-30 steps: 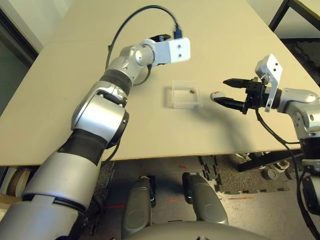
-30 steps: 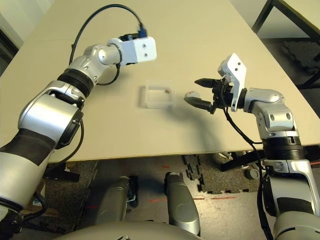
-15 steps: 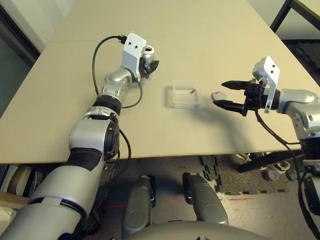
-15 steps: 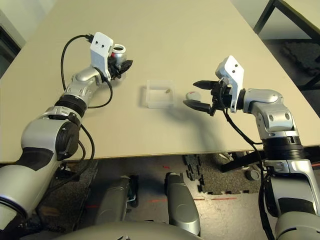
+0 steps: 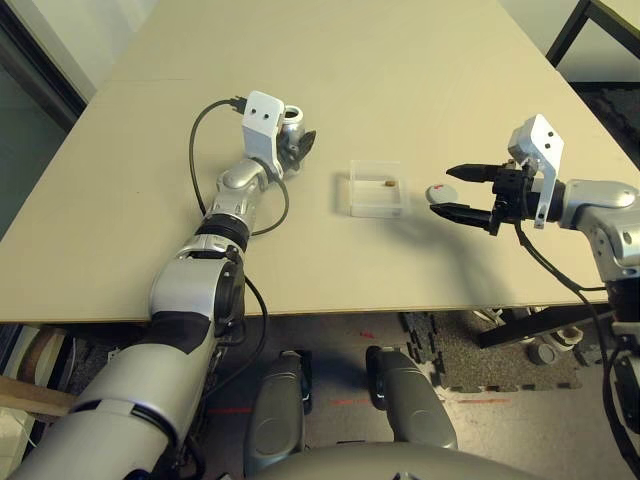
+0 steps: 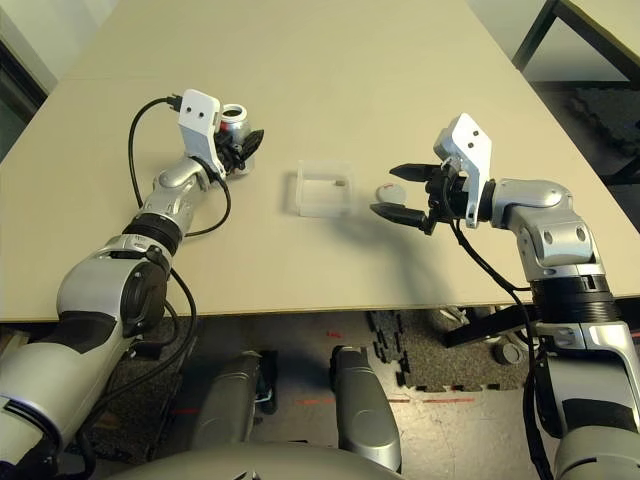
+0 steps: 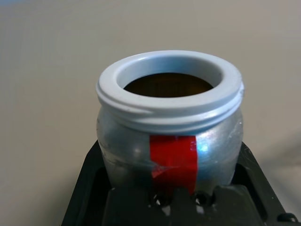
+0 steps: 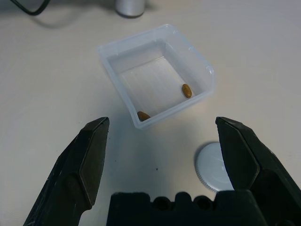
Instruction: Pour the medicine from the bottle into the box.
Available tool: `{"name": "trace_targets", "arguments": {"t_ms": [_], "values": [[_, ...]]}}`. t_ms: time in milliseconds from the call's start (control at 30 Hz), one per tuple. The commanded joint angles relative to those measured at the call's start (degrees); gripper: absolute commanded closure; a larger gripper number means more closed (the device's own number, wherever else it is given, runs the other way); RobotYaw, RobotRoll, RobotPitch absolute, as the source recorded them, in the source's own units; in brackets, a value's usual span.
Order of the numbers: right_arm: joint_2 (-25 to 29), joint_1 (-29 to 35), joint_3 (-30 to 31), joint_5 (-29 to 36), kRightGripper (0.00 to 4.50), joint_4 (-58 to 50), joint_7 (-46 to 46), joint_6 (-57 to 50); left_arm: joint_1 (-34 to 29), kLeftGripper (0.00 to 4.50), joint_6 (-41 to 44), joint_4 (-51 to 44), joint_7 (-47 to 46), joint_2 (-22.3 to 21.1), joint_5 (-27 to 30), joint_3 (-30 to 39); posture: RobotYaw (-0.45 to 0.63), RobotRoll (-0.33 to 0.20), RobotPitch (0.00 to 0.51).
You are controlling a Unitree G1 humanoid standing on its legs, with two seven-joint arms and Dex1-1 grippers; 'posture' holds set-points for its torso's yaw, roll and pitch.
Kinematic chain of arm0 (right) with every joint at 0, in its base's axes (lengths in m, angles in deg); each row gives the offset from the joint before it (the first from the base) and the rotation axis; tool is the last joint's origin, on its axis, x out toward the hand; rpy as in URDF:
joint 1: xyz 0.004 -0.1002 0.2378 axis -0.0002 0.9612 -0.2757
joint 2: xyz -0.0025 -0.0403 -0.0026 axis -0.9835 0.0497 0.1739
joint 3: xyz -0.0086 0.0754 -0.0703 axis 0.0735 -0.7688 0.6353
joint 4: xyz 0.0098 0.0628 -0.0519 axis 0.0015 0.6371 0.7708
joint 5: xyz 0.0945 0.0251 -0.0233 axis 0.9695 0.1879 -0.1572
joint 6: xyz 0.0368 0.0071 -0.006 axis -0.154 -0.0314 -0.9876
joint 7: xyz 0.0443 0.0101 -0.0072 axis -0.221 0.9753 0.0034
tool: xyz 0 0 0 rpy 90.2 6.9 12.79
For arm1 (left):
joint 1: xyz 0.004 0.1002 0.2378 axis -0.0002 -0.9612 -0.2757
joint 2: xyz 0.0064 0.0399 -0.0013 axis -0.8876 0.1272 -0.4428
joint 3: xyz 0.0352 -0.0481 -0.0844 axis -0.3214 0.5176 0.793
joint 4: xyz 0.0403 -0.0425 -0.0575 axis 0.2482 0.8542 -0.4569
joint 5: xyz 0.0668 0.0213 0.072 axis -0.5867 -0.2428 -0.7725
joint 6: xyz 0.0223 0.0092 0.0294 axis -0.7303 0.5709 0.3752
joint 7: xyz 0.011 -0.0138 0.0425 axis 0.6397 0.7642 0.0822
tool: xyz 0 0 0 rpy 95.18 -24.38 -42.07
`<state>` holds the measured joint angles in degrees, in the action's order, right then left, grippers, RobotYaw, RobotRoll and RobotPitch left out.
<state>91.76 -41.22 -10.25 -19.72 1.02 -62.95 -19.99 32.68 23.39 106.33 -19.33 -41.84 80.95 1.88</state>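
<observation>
The robot's silver left arm (image 5: 185, 300) is banded in matte black at its joints, with a black cable (image 5: 195, 150) plugged into a white bracket (image 5: 264, 125) dotted with two dark screws. The silver right arm (image 6: 550, 235) wears a ribbed black collar (image 6: 572, 299), a matching white bracket (image 6: 468, 150) and dark cabling. The right gripper (image 6: 405, 198) has two black, tapered fingers with blunt, faceted tips.
</observation>
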Motion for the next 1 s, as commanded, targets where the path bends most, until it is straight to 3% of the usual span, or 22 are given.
{"name": "trace_targets", "arguments": {"t_ms": [33, 300, 467, 500, 1000], "values": [[0.3, 0.3, 0.1, 0.2, 0.0, -1.3, 0.0, -0.8, -0.8, 1.93, -0.6, 1.0, -1.4, -0.5, -2.0, -1.7, -0.12, 0.0, 0.173], [0.0, 0.0, 0.4, 0.2, 0.0, -1.6, 0.0, -1.3, -1.5, 1.93, -0.9, 0.7, -1.7, -0.1, -1.3, -1.5, -0.12, 0.0, 0.175], [-0.2, -0.2, 0.5, 0.1, 0.0, -1.5, 0.1, -1.3, -2.4, 0.12, -1.2, 0.2, -0.7, 0.0, -0.4, -0.9, -0.11, 0.0, 0.173], [-0.2, -0.2, 0.5, 0.1, 0.0, -1.5, 0.1, -1.3, -2.7, 0.05, -1.7, 0.0, -0.7, 0.0, -0.3, -0.8, -0.11, 0.0, 0.173], [-1.4, -1.7, 1.1, -0.6, 0.0, 0.9, 0.0, 0.1, -10.9, 0.05, -6.9, -8.3, -0.3, 1.9, 2.2, -0.5, -0.07, 0.0, 0.173]]}}
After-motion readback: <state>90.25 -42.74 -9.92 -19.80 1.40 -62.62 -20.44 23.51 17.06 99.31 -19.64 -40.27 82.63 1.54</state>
